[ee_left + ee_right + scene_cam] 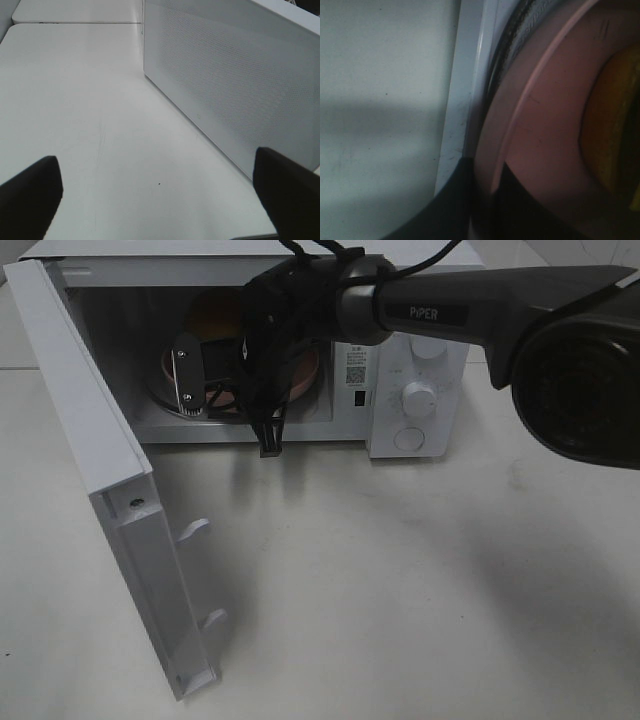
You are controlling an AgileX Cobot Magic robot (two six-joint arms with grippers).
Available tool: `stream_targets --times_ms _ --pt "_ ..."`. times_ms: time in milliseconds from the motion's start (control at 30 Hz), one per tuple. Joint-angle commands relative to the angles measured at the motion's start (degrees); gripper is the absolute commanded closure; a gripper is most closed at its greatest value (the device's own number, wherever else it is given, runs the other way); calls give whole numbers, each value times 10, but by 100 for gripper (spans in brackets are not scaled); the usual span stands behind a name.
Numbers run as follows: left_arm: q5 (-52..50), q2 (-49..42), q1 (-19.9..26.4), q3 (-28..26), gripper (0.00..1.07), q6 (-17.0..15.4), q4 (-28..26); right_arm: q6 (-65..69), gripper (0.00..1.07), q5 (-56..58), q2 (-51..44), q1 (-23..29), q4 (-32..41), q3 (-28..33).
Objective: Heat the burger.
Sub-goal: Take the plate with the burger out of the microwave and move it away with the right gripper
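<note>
Exterior high view: the burger [212, 312] sits on the pink plate [306, 370] inside the cavity of the white microwave [420, 350], toward the back, largely screened by the right arm [470, 308]. The plate rests on the microwave's turntable, and its near rim lies close to the cavity's front sill. The right hand [190, 380] reaches into the cavity from the right side of the view, down at the plate's front edge. In the right wrist view the plate's raised rim [520, 110] passes between the dark fingers [445, 210], which are drawn nearly together on either side of it, so the right hand appears clamped on the plate's rim; the burger [607, 130] shows as an orange-yellow mass farther in on the plate. The microwave's sill [470, 75] runs just beside the rim. The microwave's door [100, 470] stands swung fully open on the left side of the view, with two latch hooks projecting from its inner face. Control dials [420, 398] occupy the panel to the right of the cavity. The microwave stands on a white surface [400, 590]. In the left wrist view the left hand [155, 200] is spread wide with nothing between its fingers, above the bare surface [75, 100] near a perforated white panel [235, 75].
</note>
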Motion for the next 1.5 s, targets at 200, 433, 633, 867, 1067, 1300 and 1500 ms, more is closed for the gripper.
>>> stream_targets --times_ms 200,433,633,867,1067,1300,1500 --pt "-5 -13 0 2 9 -1 1 -54 107 -27 -58 1 19 62" --pt "-5 -13 0 2 9 -1 1 -79 107 -103 -99 -1 19 133" --pt "-5 -13 0 2 9 -1 1 -108 107 -170 -136 -1 20 199" --pt "-5 -13 0 2 9 -1 1 -145 107 -237 -190 -1 17 299" --pt "-5 -13 0 2 9 -1 1 -162 107 -250 -217 -1 17 345" --pt "-5 -13 0 2 9 -1 1 -194 107 -264 -257 -1 17 406" --pt "-5 -13 0 2 9 -1 1 -209 107 -266 -298 -1 18 459"
